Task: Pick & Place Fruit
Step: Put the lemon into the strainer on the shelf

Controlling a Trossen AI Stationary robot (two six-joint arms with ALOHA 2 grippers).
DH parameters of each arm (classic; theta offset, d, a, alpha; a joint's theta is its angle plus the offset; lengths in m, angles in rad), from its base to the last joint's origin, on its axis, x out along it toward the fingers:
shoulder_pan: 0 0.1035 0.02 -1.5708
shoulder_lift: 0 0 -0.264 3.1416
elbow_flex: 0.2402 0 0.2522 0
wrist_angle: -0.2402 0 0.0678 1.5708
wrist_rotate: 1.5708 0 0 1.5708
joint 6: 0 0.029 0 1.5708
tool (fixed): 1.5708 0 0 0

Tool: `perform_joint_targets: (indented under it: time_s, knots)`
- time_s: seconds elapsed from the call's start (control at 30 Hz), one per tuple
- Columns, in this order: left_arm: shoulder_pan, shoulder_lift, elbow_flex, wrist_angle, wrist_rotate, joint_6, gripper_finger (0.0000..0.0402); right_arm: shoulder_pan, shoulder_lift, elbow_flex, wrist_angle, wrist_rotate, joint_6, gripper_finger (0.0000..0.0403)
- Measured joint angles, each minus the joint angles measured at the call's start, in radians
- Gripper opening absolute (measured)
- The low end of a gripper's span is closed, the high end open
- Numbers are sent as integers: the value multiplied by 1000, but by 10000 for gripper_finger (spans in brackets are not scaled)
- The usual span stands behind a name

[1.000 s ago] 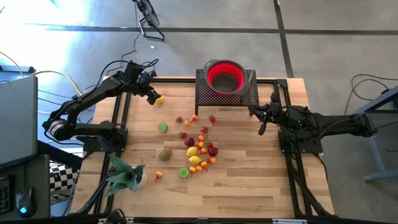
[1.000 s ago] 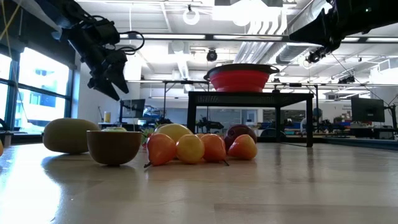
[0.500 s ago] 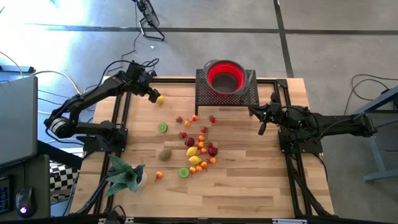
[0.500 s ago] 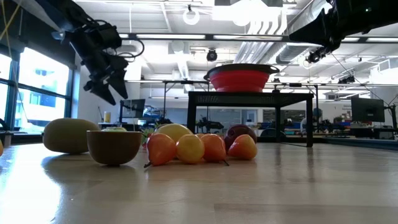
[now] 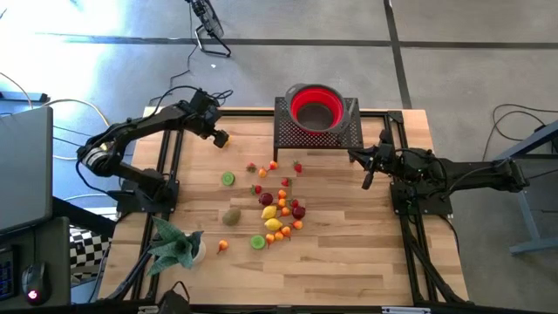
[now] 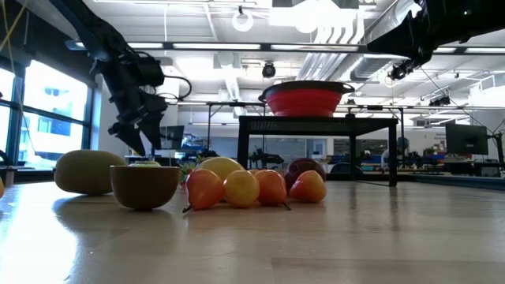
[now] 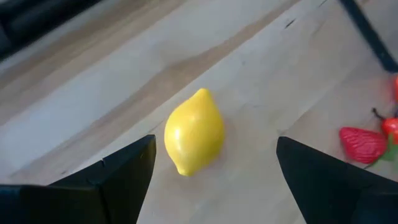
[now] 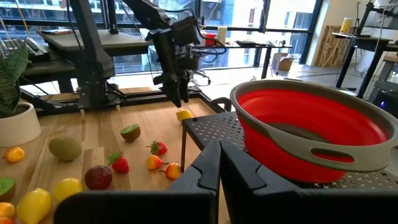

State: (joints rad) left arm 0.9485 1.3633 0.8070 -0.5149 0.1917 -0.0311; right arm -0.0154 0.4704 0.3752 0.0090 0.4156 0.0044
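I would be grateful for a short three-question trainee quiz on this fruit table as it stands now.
1. True or false: the left end effector is shut on the lemon.
2. Where does the red bowl sit? A) on the wooden table B) on the black mesh stand C) in the right end effector
3. Fill in: the potted plant stands at the table's near-____ corner.

Key: 1 false, its fingers are open either side of it; 2 B; 3 left.
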Motion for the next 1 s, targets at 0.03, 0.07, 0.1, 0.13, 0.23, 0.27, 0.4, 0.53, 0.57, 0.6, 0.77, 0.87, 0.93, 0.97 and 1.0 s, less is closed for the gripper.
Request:
perform_joint_targets:
  time_s: [0.03,0.07,0.1,0.13,0.23,0.27,0.4,0.53,0.57,0.6,0.77,0.87,0.93,0.97,1.0]
  knots:
    - [0,12,0,4,0,0,328,0,0,0,0,0,0,3]
    - [0,23,0,6,0,0,328,0,0,0,0,0,0,3]
    - [0,33,0,9,0,0,328,0,0,0,0,0,0,3]
    - [0,42,0,18,0,0,328,0,0,0,0,0,0,3]
    - [0,67,0,57,0,0,328,0,0,0,0,0,0,3]
    - [0,74,0,70,0,0,328,0,0,0,0,0,0,3]
    - [0,94,0,90,0,0,328,0,0,0,0,0,0,3]
    - [0,95,0,96,-1,8,328,0,0,0,0,0,0,3]
    - [0,95,0,97,-1,8,328,0,0,0,0,0,0,3]
    - [0,95,0,97,-2,8,328,0,0,0,0,0,0,3]
    - [0,95,0,95,-26,11,328,0,0,0,-1,0,0,3]
    - [0,95,0,95,-27,11,328,0,0,0,-2,0,0,3]
    - [0,95,0,95,-27,10,328,0,0,0,-2,0,0,3]
    - [0,95,0,95,-27,8,328,0,0,0,-2,0,0,3]
    - [0,95,0,95,-27,3,328,0,0,0,-2,0,0,3]
